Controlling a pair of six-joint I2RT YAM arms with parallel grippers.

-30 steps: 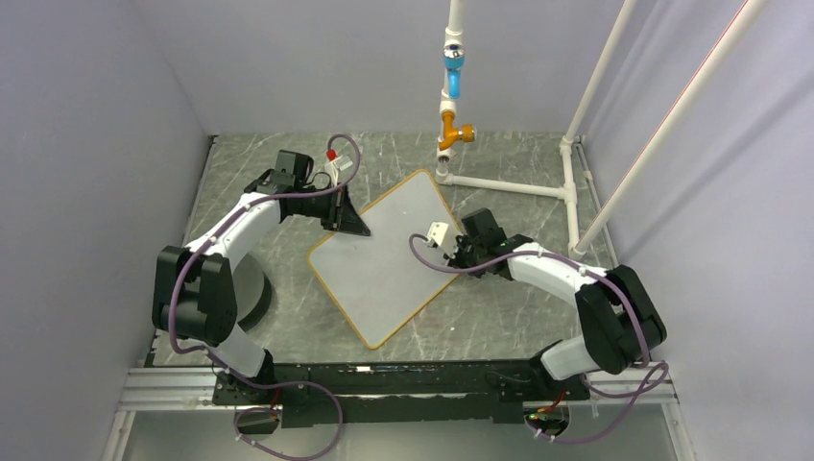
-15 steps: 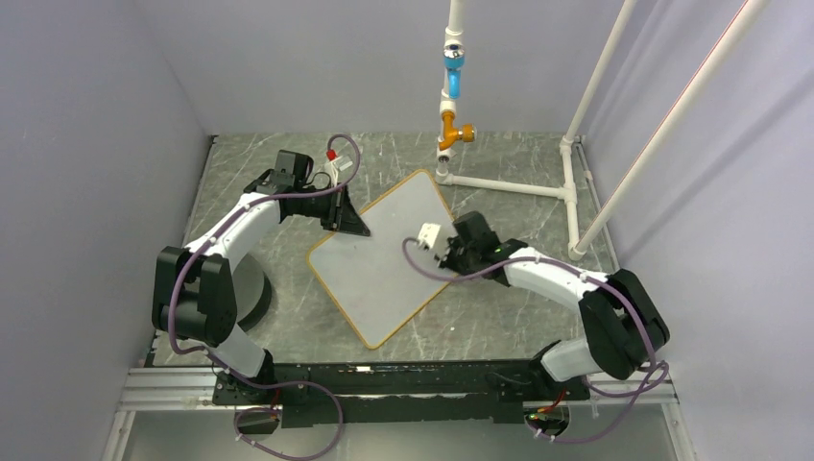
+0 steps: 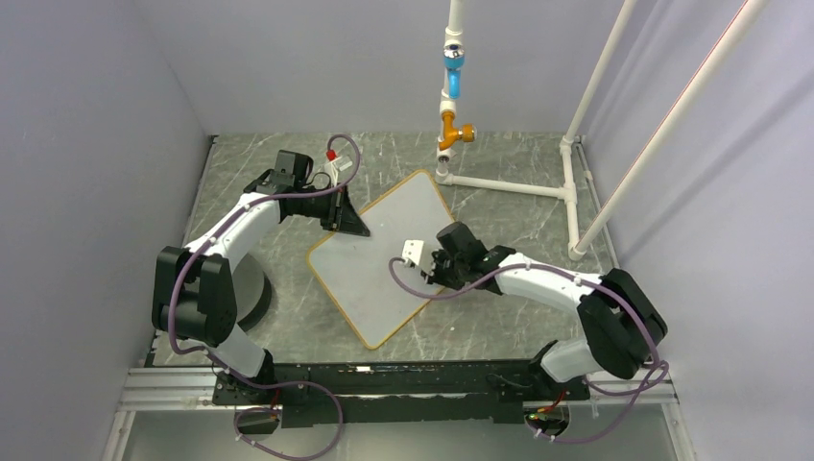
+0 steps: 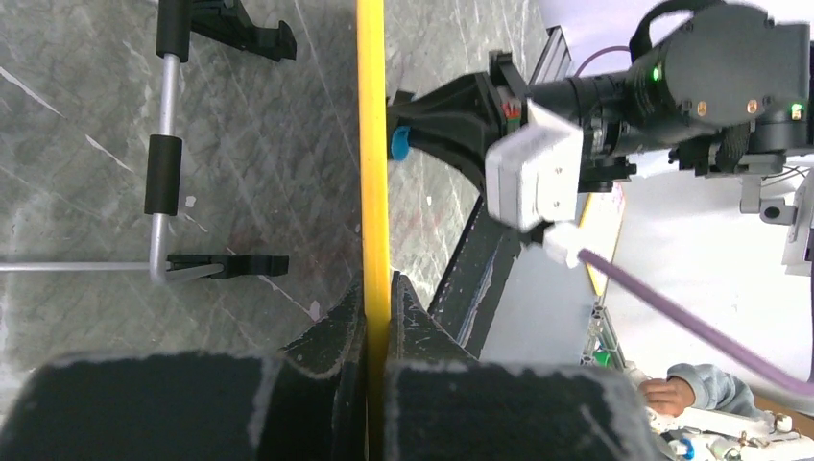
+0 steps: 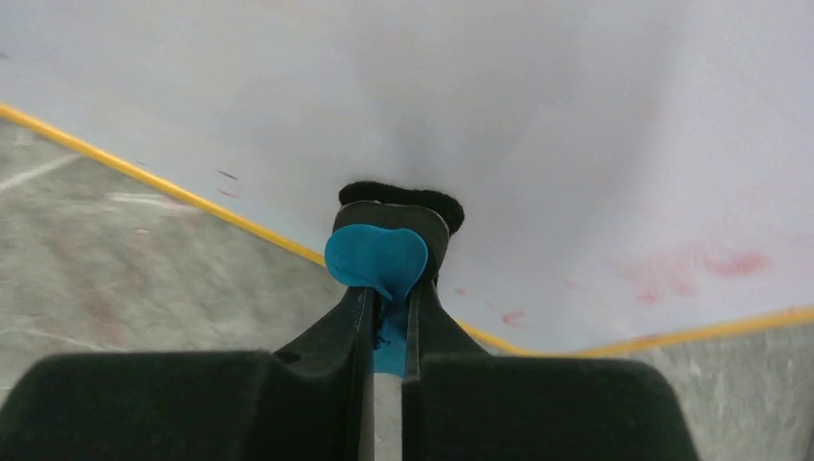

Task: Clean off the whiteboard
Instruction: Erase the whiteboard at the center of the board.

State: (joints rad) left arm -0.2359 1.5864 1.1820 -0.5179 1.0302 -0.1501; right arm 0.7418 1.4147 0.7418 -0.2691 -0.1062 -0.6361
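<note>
Top external view first: over the last second the right gripper (image 3: pixel 432 269) has slid from the right-hand edge of the whiteboard (image 3: pixel 370 283) toward the middle of the frame, down and to the left across the white face. The left gripper (image 3: pixel 357 227) has not budged from the board's upper-left edge. I read that as a wiping stroke under way while the other arm steadies the board.

From above the surface looks clean. Up close, the right wrist view shows faint red smudges (image 5: pixel 715 261) at the right of the frame and a few specks near the bottom edge. So I'd say the job is close but not finished.

The right gripper (image 5: pixel 387 298) is clamped narrow on the blue eraser (image 5: pixel 376 257), whose black felt end is pressed flat on the whiteboard (image 5: pixel 480 96). The board fills the upper part of that frame. Its yellow frame (image 5: pixel 144 173) cuts from the left edge down to the bottom, with the grey table (image 5: pixel 96 279) showing lower left.

The left wrist view shows the left gripper (image 4: pixel 374 298) pinched tight on the board's yellow edge, which runs straight up the frame from between the fingers. The board lies tilted like a diamond in the centre of the overhead frame.
</note>
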